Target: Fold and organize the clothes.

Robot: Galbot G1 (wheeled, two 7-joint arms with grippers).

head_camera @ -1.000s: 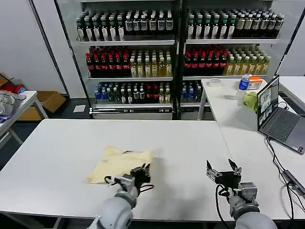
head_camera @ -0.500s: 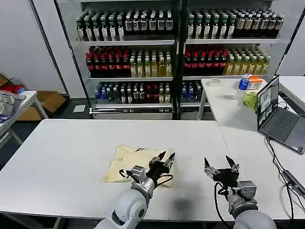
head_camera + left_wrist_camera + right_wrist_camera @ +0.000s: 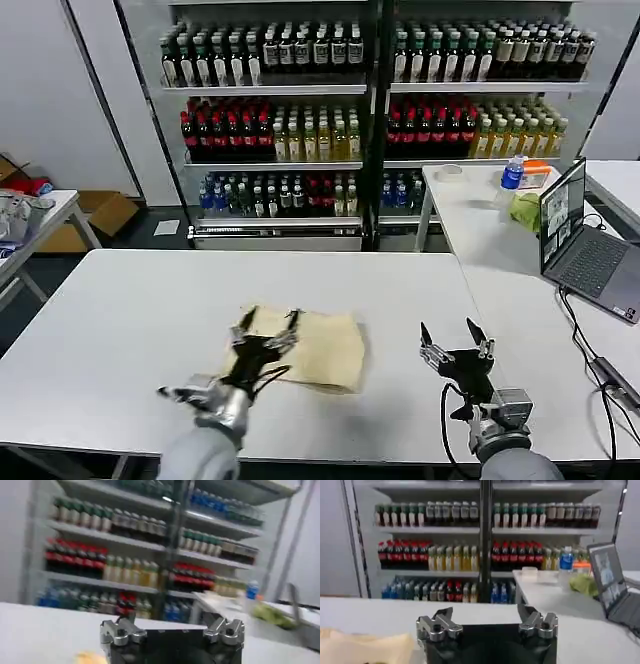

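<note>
While the bottle shelves [image 3: 370, 110] fill the far wall, stocked in rows of dark, red, yellow and blue-capped drinks, the white worktop [image 3: 120, 320] spreads across the near ground of the head view. A second worktop [image 3: 480, 230] stands to the right, carrying an open laptop [image 3: 585, 240], a yellow-green cloth lump [image 3: 525, 210] and a blue-capped bottle [image 3: 512, 172].

Cream T-shirt [image 3: 315, 348] lies flat on the white worktop, roughly at its middle, folded into a compact, near-rectangular shape. Its left edge is partly covered by the left tool.

Left tool [image 3: 267, 322] is over the left part of the shirt, fingers spread wide apart and pointing away from the robot, nothing between them. The fingertips do not touch the fabric. In the left wrist view the same tool [image 3: 172, 630] shows both fingers apart, with a small patch of the cream fabric just beside it at the lower edge.

Right tool [image 3: 453, 340] is over bare worktop to the right of the shirt, clear of it, fingers likewise spread and empty. The right wrist view shows that tool [image 3: 487, 622] parted too, with the shirt's cream edge [image 3: 367, 647] lying off to one side on the white surface.
</note>
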